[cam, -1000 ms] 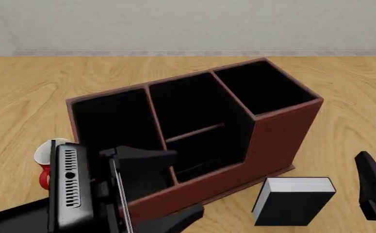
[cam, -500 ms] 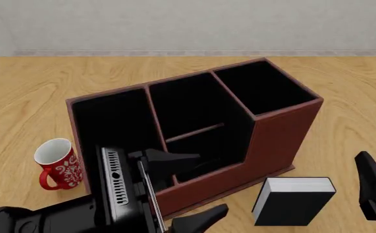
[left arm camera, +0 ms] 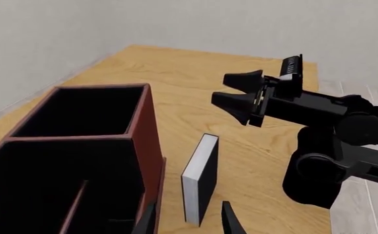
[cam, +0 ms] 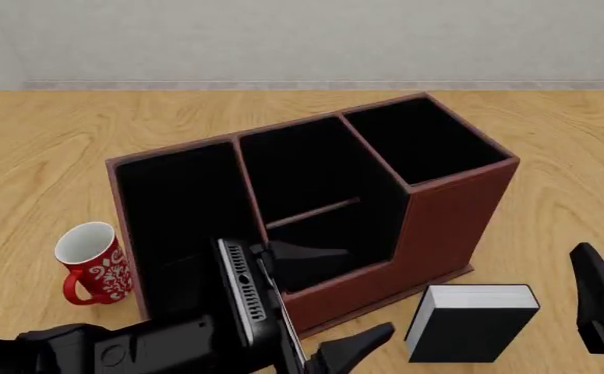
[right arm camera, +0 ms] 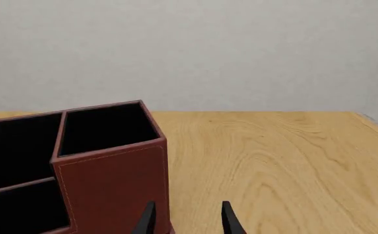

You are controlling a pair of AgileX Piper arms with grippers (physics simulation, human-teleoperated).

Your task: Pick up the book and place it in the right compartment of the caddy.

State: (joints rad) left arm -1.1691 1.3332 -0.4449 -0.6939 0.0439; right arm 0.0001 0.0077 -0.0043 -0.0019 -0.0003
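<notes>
The black book (cam: 473,323) stands on edge on the table, just in front of the caddy's (cam: 453,218) right end; it also shows in the left wrist view (left arm camera: 200,178). The right compartment (cam: 426,140) is tall, black-lined and empty, and shows in both wrist views (left arm camera: 85,109) (right arm camera: 107,126). My left gripper (cam: 369,291) is open and empty, low in front of the caddy, left of the book and pointing at it (left arm camera: 187,224). My right gripper (cam: 598,300) is open and empty, right of the book (left arm camera: 239,93) (right arm camera: 189,222).
A red-and-white mug (cam: 93,265) stands left of the caddy's front corner. The caddy's middle cell (cam: 312,195) has a cross divider and its wide left cell (cam: 182,202) is black inside. A wall (cam: 302,39) runs behind the table.
My left gripper has swung right along the caddy's front toward the book, uncovering the mug. The book and the right arm have not moved.
</notes>
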